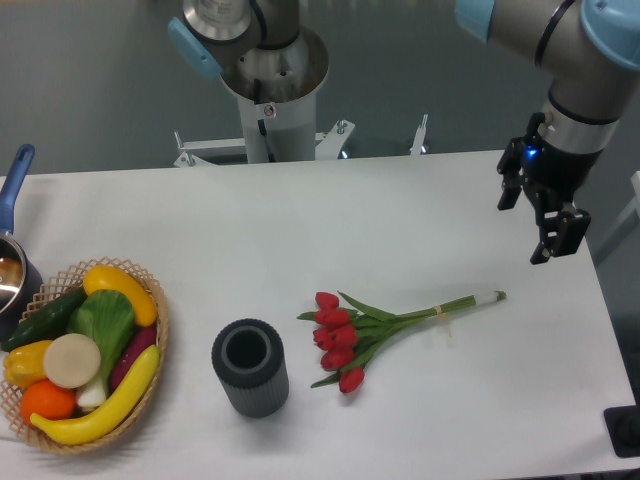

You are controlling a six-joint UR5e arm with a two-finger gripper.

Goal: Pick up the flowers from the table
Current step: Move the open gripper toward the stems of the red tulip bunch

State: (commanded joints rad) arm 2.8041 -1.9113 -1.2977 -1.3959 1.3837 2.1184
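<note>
The flowers (pixel 372 328) lie flat on the white table (pixel 300 220), right of centre. Their red tulip heads point left and the tied green stems run up to the right, ending in pale tips. My gripper (pixel 536 222) hangs above the table's right side, up and to the right of the stem ends, well apart from them. Its two black fingers are spread and hold nothing.
A dark ribbed cylindrical vase (pixel 249 367) stands just left of the tulip heads. A wicker basket (pixel 152 355) of toy fruit and vegetables sits at the front left. A pot with a blue handle (pixel 12 250) is at the left edge. The arm's base (pixel 270 90) stands behind the table.
</note>
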